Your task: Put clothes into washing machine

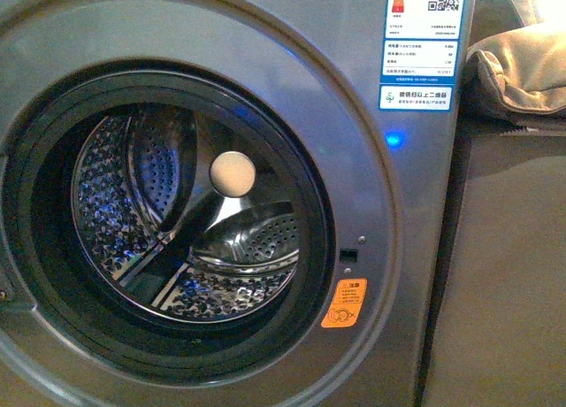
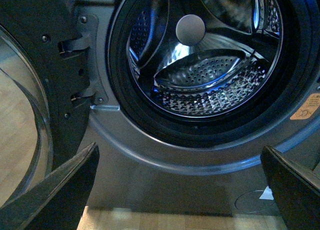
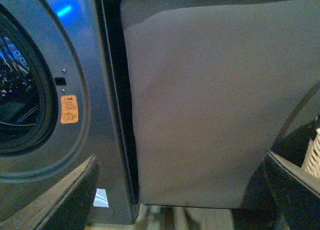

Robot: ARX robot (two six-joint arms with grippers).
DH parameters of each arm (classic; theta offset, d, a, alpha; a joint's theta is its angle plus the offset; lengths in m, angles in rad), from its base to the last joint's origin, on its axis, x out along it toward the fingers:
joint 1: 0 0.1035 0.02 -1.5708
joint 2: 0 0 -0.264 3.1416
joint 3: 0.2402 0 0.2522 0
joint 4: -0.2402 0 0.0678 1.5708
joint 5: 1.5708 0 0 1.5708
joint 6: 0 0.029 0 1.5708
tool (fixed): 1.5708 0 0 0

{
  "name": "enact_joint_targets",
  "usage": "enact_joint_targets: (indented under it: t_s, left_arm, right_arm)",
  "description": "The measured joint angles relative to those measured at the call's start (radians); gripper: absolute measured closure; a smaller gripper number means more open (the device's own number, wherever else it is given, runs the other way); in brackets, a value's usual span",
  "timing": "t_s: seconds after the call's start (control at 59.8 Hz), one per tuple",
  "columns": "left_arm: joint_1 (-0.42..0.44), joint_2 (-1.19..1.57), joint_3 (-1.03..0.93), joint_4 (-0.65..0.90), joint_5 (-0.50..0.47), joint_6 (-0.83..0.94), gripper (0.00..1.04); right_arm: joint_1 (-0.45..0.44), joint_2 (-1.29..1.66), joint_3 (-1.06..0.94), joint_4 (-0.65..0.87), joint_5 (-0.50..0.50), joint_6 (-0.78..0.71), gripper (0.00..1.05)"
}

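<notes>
Left wrist view alone shows the door [image 2: 30, 50] of the washing machine [image 2: 150, 160] swung open, drum [image 2: 210, 85] beyond the spread, empty left fingers [image 2: 65, 190]. Right fingers [image 3: 65, 195], equally spread, face a grey panel [image 3: 200, 105]; wooden floor [image 2: 150, 221] beneath.

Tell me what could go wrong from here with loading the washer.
1. No garment is in view, and the left gripper and right gripper are both open and empty. The beige padded fabric lying to the right of the washer might get grabbed by mistake.
2. The open door hangs close by the left gripper, so a swing toward the drum could knock it.
3. Cloth may snag on the dark rubber seal and hang out.
</notes>
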Motion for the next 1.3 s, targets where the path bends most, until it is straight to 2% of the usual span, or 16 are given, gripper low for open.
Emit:
enact_joint_targets:
  t_s: [0.568,0.602,0.618,0.669,0.685,0.719,0.752,0.769,0.802,0.886,0.919,0.97,1.053,1.137,1.237,1.304]
  left_arm:
    - [0.000,0.000,0.000,0.000,0.000,0.000,0.07]
    - [0.000,0.000,0.000,0.000,0.000,0.000,0.07]
    - [0.000,0.000,0.000,0.000,0.000,0.000,0.07]
    - [0.000,0.000,0.000,0.000,0.001,0.000,0.07]
    - [0.000,0.000,0.000,0.000,0.001,0.000,0.07]
    - [0.000,0.000,0.000,0.000,-0.002,0.000,0.07]
    - [0.000,-0.001,0.000,0.000,-0.002,0.000,0.07]
    - [0.000,-0.001,0.000,0.000,-0.002,0.000,0.07]
    - [0.000,-0.001,0.000,0.000,-0.001,0.000,0.07]
    - [0.000,-0.002,0.000,0.000,0.000,0.000,0.07]
    - [0.000,-0.002,0.000,0.000,0.000,0.000,0.07]
    - [0.000,-0.002,0.000,0.000,0.000,0.000,0.07]
    - [0.000,-0.002,0.000,0.000,0.000,0.000,0.07]
    - [0.000,-0.002,0.000,0.000,0.000,0.000,0.07]
    - [0.000,-0.002,0.000,0.000,0.000,0.000,0.07]
    - [0.000,-0.002,0.000,0.000,0.000,0.000,0.07]
  right_arm:
    - [0.000,0.000,0.000,0.000,0.000,0.000,0.07]
    - [-0.008,0.002,-0.002,0.011,-0.029,-0.002,0.07]
    - [-0.030,0.011,-0.003,0.048,-0.078,-0.005,0.07]
    - [-0.159,0.071,-0.003,0.228,-0.371,0.016,0.07]
    - [-0.185,0.084,-0.003,0.260,-0.414,0.022,0.07]
    - [-0.339,0.190,-0.001,0.454,-0.617,0.068,0.07]
    - [-0.460,0.308,0.000,0.610,-0.744,0.117,0.07]
    - [-0.481,0.332,0.002,0.639,-0.763,0.126,0.07]
    - [-0.607,0.497,0.020,0.827,-0.858,0.187,0.07]
    - [-0.785,0.804,0.116,1.162,-0.919,0.282,0.07]
    - [-0.834,0.911,0.166,1.255,-0.924,0.311,0.07]
    - [-0.881,1.027,0.229,1.310,-0.925,0.330,0.07]
    - [-0.938,1.191,0.351,1.265,-0.925,0.330,0.07]
    - [-0.969,1.307,0.469,1.139,-0.895,0.276,0.07]
    - [-0.997,1.442,0.632,0.893,-0.852,0.153,0.07]
    - [-1.020,1.582,0.795,0.626,-0.806,0.021,0.07]
